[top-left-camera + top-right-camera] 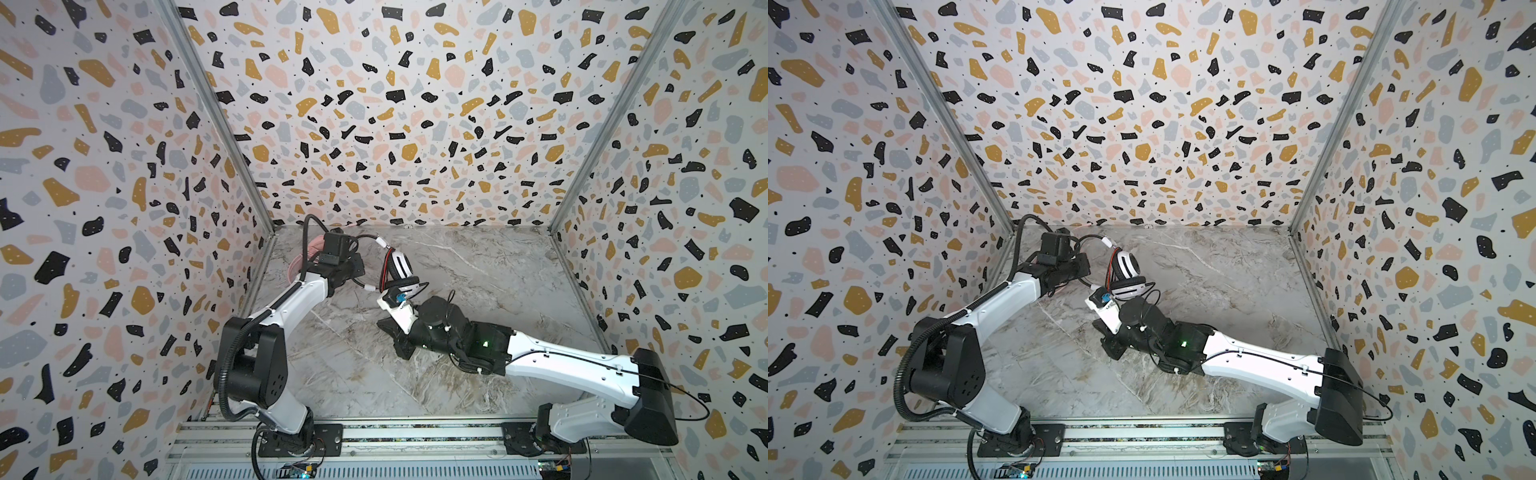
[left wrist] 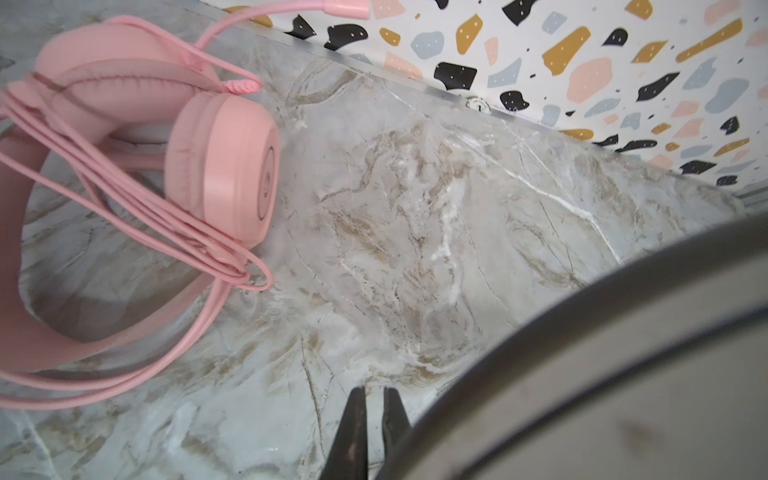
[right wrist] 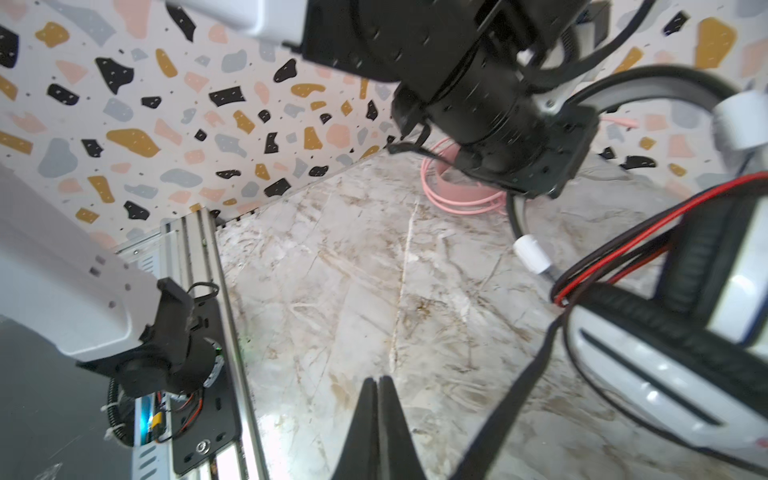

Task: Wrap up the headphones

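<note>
grey marble tabletop (image 1: pixel 498 270), terrazzo-print walls (image 1: pixel 374 104), pink headphones (image 2: pixel 220 166)

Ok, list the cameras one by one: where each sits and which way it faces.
Top views: high at the front, looking down and back over the marble table; the left arm and right arm both show.
Left wrist: on the left arm, looking along the shut left tool at the pink headset.
Right wrist: on the right arm, looking past the shut right tool at the left arm and the white-and-black headset.
Shared: both wrist views catch the pink headset.
</note>
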You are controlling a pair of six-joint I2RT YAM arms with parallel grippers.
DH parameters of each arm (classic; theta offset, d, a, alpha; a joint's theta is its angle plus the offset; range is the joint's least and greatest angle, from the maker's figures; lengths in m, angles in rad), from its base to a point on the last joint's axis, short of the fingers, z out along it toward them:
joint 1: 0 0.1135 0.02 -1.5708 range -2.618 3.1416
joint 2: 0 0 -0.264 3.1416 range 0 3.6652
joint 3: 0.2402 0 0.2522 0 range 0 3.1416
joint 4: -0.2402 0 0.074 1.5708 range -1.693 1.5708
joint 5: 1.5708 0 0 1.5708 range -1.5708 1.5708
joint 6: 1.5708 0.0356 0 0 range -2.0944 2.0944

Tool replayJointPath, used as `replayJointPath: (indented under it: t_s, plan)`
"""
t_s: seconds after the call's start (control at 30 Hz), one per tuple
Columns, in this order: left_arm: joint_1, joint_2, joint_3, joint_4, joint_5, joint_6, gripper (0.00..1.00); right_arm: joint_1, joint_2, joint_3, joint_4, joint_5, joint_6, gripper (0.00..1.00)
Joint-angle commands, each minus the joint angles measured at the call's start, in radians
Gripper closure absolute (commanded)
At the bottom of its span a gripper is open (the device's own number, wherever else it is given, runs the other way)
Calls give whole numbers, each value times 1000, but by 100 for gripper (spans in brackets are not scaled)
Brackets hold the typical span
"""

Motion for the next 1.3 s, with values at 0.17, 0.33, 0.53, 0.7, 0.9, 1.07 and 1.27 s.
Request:
replayJointPath:
  t_s: [0.17, 0.33, 0.53, 0.7, 0.9, 1.07, 1.27]
  plan:
    - [-102, 40, 93, -40, -40, 72, 100, -202, -158, 23, -62, -25, -53, 96]
    - [-135, 58, 115, -57, -15, 86, 100, -331, -205, 26, -87, -62, -56, 96]
    - [-161, 59, 128, -70, -9, 102, 100, -438, -211, 33, -93, -122, -57, 96]
    - [-205, 40, 130, -79, -36, 144, 100, -490, -189, 24, -66, -153, -56, 96]
    - [-250, 30, 140, -85, -33, 173, 100, -540, -167, 23, -48, -178, -58, 96]
    - [-275, -16, 115, -51, -33, 180, 100, -602, -155, 0, -27, -224, -45, 96]
    - [-293, -82, 81, -6, -42, 197, 100, -652, -144, -43, 0, -264, -27, 96]
